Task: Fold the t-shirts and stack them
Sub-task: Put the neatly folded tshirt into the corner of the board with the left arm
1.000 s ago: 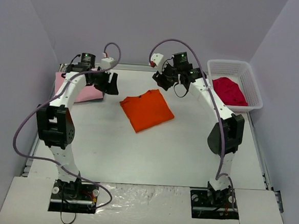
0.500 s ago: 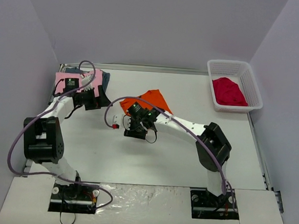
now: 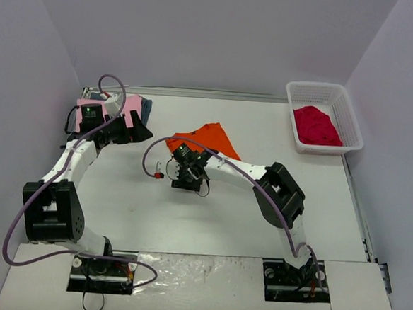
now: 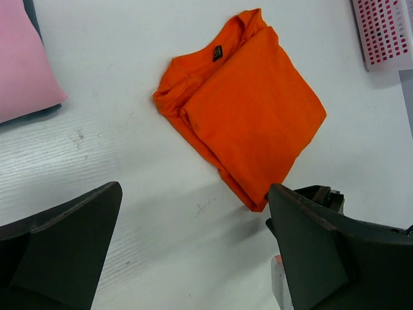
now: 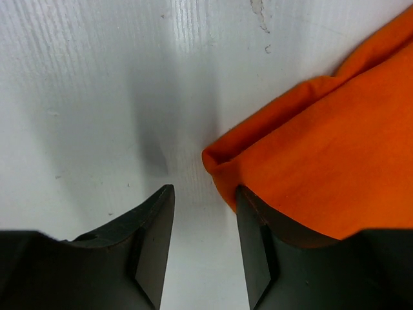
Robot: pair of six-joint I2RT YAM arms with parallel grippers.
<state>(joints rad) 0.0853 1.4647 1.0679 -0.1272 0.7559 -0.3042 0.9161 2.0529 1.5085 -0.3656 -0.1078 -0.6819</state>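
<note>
While left gripper [image 4: 195, 191] gapes wide, empty, right gripper [image 5: 204, 191] sits part-open, nothing gripped, at orange t-shirt's [image 3: 211, 135] 7 o'clock corner.

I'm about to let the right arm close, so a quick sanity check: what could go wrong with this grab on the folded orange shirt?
The right pincer sits at just one corner of the orange t-shirt. It may pinch only some of the layers, so the fold could fall open on lifting. The left pincer hangs wide open by the pink t-shirt, beside the likely carry route, so the two pincers could collide.
</note>
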